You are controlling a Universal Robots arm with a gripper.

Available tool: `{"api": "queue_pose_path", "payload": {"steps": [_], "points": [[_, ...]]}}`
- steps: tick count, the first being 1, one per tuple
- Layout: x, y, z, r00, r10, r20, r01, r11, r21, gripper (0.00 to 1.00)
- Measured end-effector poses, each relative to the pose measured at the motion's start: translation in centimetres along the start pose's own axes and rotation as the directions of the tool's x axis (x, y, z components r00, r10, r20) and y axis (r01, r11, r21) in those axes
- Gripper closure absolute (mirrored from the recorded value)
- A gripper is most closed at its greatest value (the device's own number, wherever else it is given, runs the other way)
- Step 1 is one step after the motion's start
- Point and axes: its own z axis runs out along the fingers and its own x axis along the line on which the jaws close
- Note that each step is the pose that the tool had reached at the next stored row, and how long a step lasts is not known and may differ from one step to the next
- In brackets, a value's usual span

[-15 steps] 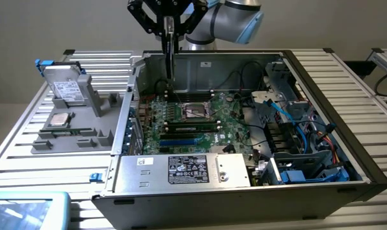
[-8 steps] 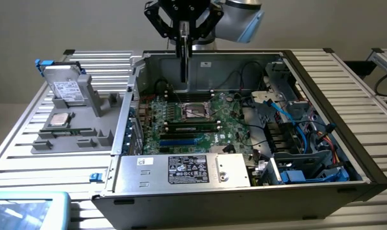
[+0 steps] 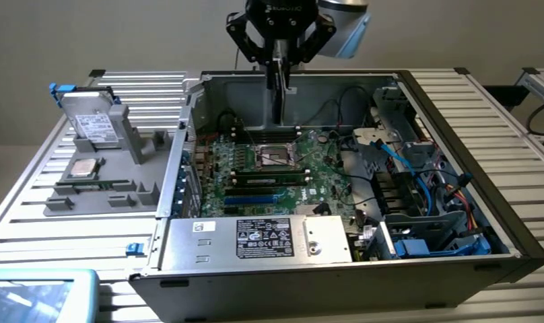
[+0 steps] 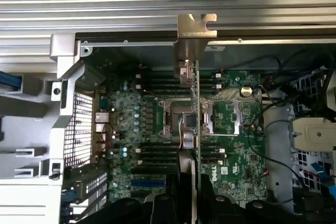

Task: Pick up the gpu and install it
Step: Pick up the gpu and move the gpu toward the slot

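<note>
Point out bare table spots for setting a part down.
Bare slatted aluminium table lies at the exterior view's right of the open dark computer case, and between the grey parts tray and the pale blue box. Inside the case it is crowded: green motherboard, blue cables, and the gripper holding the thin gpu card above.

White lettering (image 4: 217, 173) reading "DELL" is printed on the motherboard (image 4: 131, 129), turned sideways in the wrist view. The label (image 3: 264, 237) on the power supply (image 3: 191, 243) carries rows of certification marks and fine print, too small to read. The white label (image 3: 94, 125) on the hard drive (image 3: 99, 108) is equally illegible.
</note>
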Motion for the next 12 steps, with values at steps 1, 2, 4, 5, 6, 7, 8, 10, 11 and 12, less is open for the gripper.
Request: {"api": "queue_pose_path", "payload": {"steps": [1, 2, 4, 5, 6, 7, 8, 10, 11, 12], "points": [[-0.4, -0.03, 0.16, 1.0, 0.0, 0.0, 0.0, 1.0, 0.0, 0.72], [-0.8, -0.06, 0.32, 1.0, 0.0, 0.0, 0.0, 1.0, -0.0001, 0.72], [-1.4, -0.09, 0.6, 1.0, 0.0, 0.0001, 0.0, 1.0, 0.0002, 0.72], [-1.7, -0.1, 0.71, 1.0, 0.0, 0.0001, 0.0, 1.0, 0.0009, 0.72], [-1.8, -0.11, 0.82, 1.0, 0.0, 0.0002, 0.0, 1.0, 0.0017, 0.72], [-2.0, -0.11, 0.91, 1.0, 0.0, 0.0002, 0.0, 1.0, 0.0028, 0.72], [-2.2, -0.12, 1.02, 1.0, 0.0, 0.0001, 0.0, 1.0, 0.0038, 0.72], [-2.6, -0.14, 1.25, 1.0, 0.0, 0.0002, 0.0, 1.0, 0.0054, 0.72], [-2.8, -0.14, 1.34, 1.0, 0.0, 0.0002, 0.0, 1.0, 0.006, 0.72], [-3.0, -0.15, 1.41, 1.0, 0.0, 0.0002, 0.0, 1.0, 0.0065, 0.72]]}}
